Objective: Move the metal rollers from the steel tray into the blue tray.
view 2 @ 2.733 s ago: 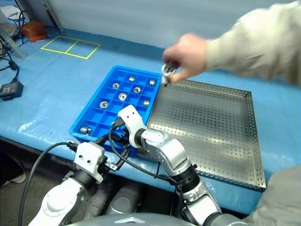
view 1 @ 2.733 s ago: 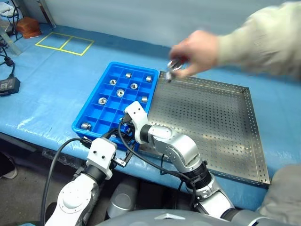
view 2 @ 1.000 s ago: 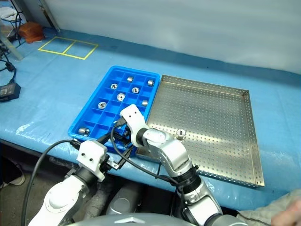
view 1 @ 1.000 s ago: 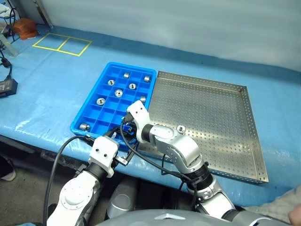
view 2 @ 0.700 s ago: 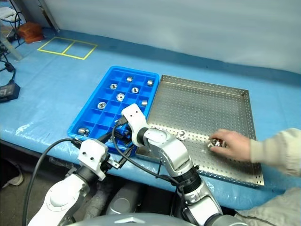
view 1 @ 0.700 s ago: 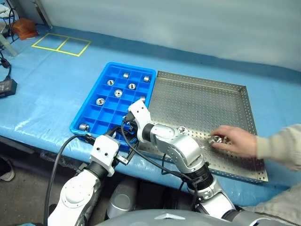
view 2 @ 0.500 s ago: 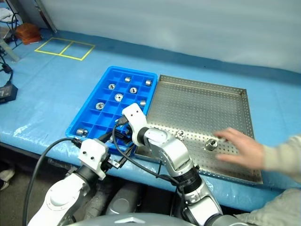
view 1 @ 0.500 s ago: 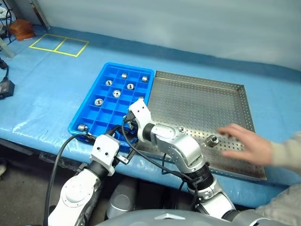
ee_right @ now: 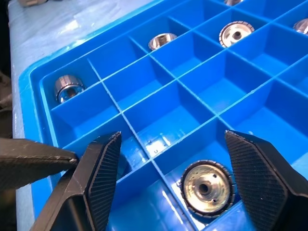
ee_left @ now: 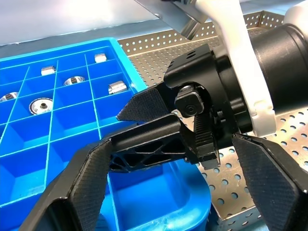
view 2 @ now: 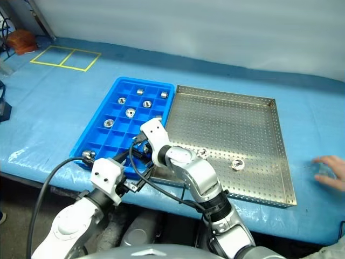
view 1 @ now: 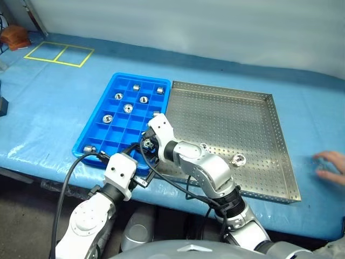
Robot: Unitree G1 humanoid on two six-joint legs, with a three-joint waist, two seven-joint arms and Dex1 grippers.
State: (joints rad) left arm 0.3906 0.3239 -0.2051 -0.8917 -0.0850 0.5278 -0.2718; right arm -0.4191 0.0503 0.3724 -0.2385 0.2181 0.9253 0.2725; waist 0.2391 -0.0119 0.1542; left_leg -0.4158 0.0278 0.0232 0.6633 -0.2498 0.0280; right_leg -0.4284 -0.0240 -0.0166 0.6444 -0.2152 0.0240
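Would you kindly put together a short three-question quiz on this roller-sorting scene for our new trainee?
1. How many metal rollers lie on the steel tray?
2. True or false: the right gripper is open above a compartment of the blue tray with a roller in it.
3. Where is the person's hand? A) over the blue tray B) on the blue sheet beyond the steel tray's right rim C) inside the steel tray

Key: 1. Two, both near the front. 2. True. 3. B.
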